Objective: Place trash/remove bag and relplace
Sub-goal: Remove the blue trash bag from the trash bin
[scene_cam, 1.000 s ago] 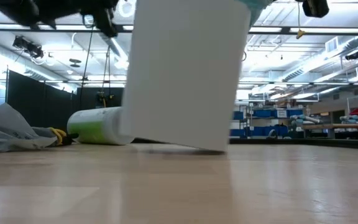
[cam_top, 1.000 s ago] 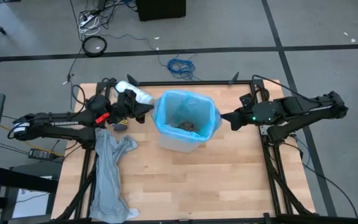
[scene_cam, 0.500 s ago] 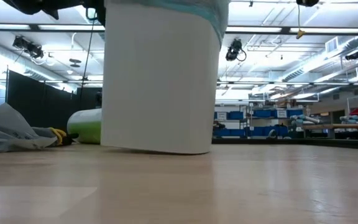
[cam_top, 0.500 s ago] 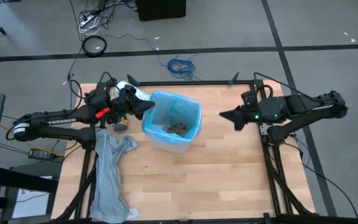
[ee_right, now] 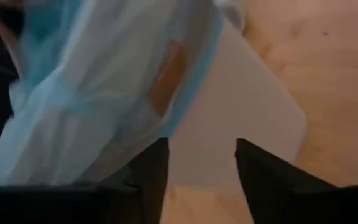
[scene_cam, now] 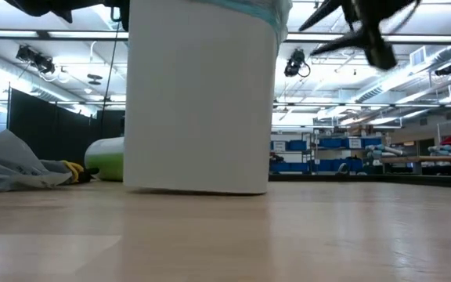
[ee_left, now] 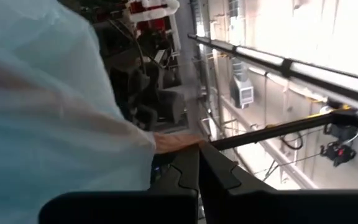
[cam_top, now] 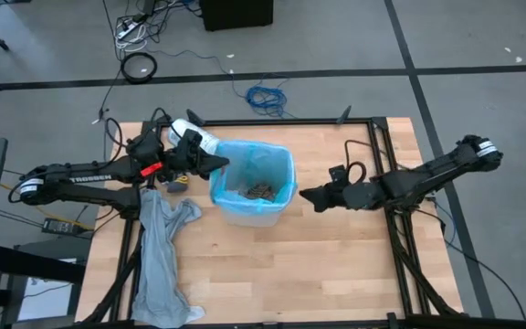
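Seen from above, the white bin (cam_top: 252, 203) stands upright near the middle of the wooden surface (cam_top: 318, 256), lined with the light-blue bag (cam_top: 281, 160) whose rim folds over its edge, and brownish trash (cam_top: 261, 190) lies at the bottom inside; the low view shows only the bin's plain white wall (scene_cam: 202, 102) and nothing of its contents. The left tool (cam_top: 215, 163) sits at the bin's left rim, its fingers closed together on the edge of the bag, as the left wrist view shows with the blue film (ee_left: 48, 106) bunched right beside the dark fingers (ee_left: 194, 177). The right tool (cam_top: 307, 196) hangs just right of the bin, apart from it, fingers spread open with nothing between them; its wrist view looks past them at the bag's overhang and the bin's white side (ee_right: 241, 112). Left of the bin a limp grey liner (cam_top: 163, 247) lies draped over the surface's edge, and behind the left tool a white printed roll (cam_top: 197, 135) rests. Behind the bin in the low view, a green-and-white cylinder (scene_cam: 108, 158) lies on its side. Beyond the surface is grey floor with a blue coiled cable (cam_top: 265, 94).
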